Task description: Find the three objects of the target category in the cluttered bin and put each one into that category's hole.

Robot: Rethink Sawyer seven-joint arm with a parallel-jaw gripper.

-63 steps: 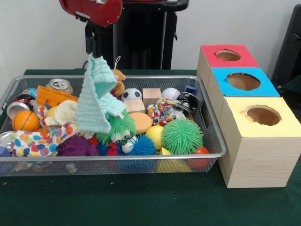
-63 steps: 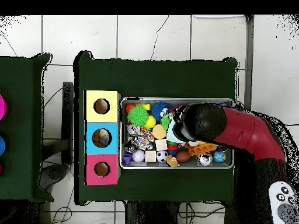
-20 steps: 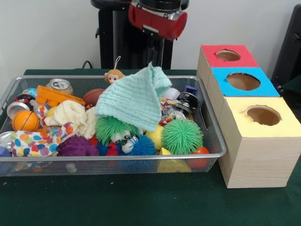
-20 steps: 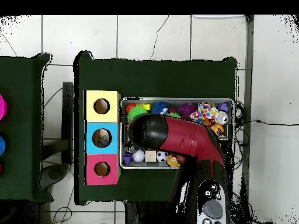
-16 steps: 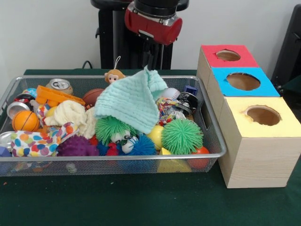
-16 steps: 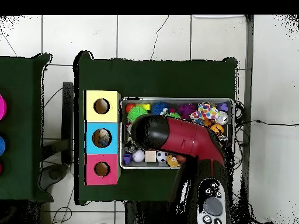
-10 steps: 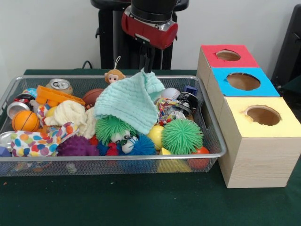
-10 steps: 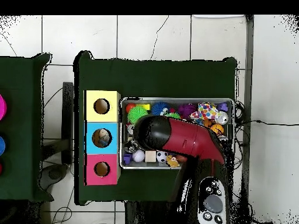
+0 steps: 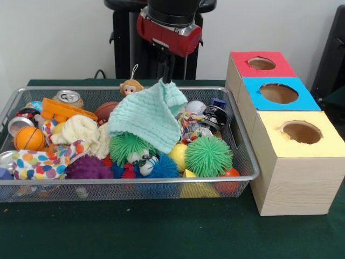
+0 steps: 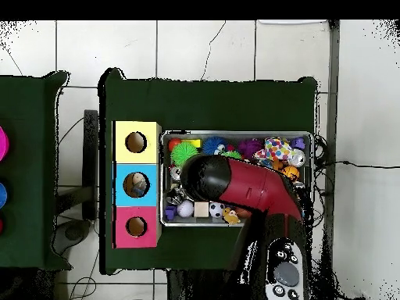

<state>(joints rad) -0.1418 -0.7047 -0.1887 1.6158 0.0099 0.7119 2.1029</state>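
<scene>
Centre-left of the front view, the large silver wire-mesh bin (image 9: 237,135) sits crammed with toys. Above its far middle, the black gripper (image 9: 167,73) under the red arm head pinches the top corner of a mint-green knitted cloth (image 9: 148,116), which drapes over a green spiky ball (image 9: 129,147). At right stand three wooden boxes (image 9: 291,162) with red, blue and yellow tops

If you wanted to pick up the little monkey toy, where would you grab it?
I'd probably pinch the monkey around its round head, coming straight down from above. It sits at the bin's far rim, poking up above the brown ball beside it, so the top is free. Its thin white loop looks too fine to catch. The mint cloth hanging from the gripper is close by.
</scene>
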